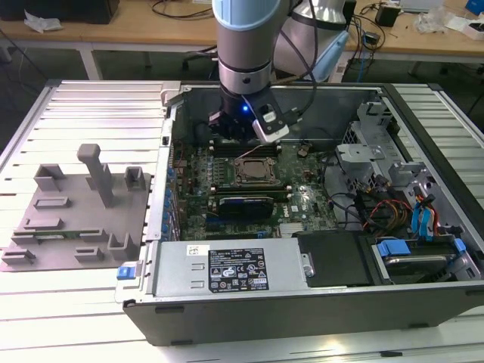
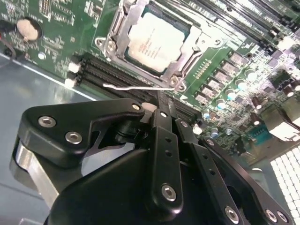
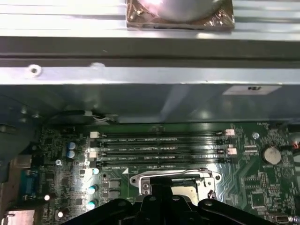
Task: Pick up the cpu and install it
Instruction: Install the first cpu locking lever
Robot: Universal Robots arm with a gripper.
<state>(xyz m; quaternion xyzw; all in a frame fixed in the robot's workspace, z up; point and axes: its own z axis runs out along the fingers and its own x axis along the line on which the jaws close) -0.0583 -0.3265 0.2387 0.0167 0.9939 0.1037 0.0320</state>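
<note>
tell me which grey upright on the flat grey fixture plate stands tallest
The slim capped grey post near the grey fixture plate's middle; the other uprights are short, squat blocks.

Open computer case [image 1: 249, 321] lying on the slatted table [image 1: 91, 106], green motherboard [image 1: 195, 162] exposed inside. Grey power supply [image 1: 227, 268] along its near wall, blue-tabbed drive bays [image 1: 423, 227] at the exterior view's right. Grey fixture plate [image 1: 76, 219] sits just beside the case, on the exterior view's left.
</note>
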